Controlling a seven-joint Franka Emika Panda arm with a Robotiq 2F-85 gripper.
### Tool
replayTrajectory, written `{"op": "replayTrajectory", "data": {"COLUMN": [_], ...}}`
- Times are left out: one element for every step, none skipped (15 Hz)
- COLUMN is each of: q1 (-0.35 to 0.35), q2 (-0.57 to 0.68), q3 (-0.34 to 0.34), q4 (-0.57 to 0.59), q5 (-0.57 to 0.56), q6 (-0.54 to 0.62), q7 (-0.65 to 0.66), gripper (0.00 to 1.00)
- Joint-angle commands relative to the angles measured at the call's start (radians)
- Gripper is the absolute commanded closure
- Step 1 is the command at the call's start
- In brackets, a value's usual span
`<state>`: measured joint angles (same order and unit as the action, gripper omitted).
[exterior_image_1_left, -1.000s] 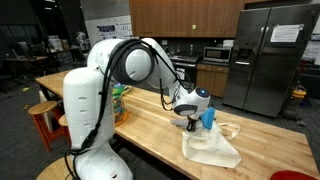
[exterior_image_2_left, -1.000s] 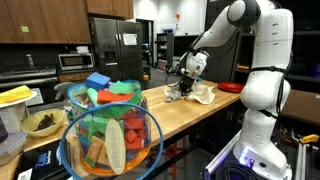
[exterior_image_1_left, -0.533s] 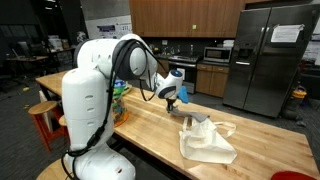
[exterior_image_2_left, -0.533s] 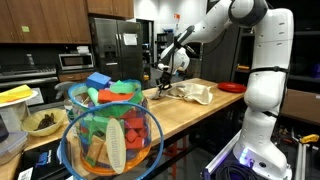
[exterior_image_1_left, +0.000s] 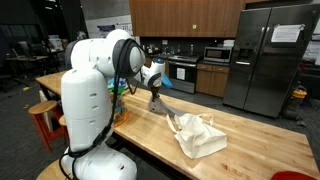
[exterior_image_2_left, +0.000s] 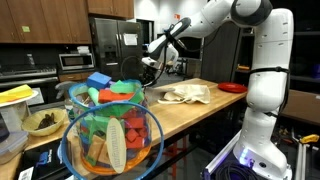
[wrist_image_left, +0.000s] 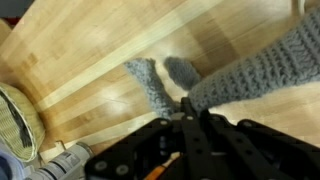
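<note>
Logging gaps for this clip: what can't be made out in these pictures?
Knit: wrist view, cut off by the right edge, so it is unclear what it is.
Claw: shut on the knit, tips blurred there; too small in both exterior views.
Basket: wrist view, cut off by the left edge.

The white, glossy arm (exterior_image_1_left: 85, 100) is built of thick, rounded cylindrical shells, with narrow dark seams at the joints. A bundle of black cables (exterior_image_1_left: 122, 50) loops outside the upper segments. The black gripper (wrist_image_left: 188, 108) is matt, with angular linkage bars and slim fingers. In an exterior view, a blue-violet light (exterior_image_2_left: 232, 160) glows on the base shell.
</note>
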<state>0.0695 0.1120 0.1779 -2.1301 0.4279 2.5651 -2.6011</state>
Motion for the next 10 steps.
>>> {"op": "replayTrajectory", "data": {"q1": [0.004,0.002,0.003,0.0,-0.002,0.001,0.004,0.008,0.012,0.019], "q2": [-0.047,-0.073,-0.086,-0.106,-0.129,-0.144,-0.158,-0.167,-0.174,-0.174], "q3": [-0.01,-0.012,-0.016,-0.023,-0.033,-0.041,-0.048,-0.055,-0.06,-0.061], "q4": [0.09,0.107,0.129,0.149,0.165,0.182,0.196,0.21,0.219,0.232], "q5": [-0.105,-0.126,-0.144,-0.158,-0.172,-0.179,-0.181,-0.184,-0.192,-0.197], "q6": [-0.035,-0.034,-0.028,-0.033,-0.043,-0.036,-0.03,-0.022,-0.018,-0.018], "q7": [0.002,0.0,0.001,0.001,0.003,0.004,0.005,0.004,0.004,0.004], "gripper": [0.99,0.99,0.99,0.99,0.99,0.99,0.99,0.99,0.99,0.99]}}
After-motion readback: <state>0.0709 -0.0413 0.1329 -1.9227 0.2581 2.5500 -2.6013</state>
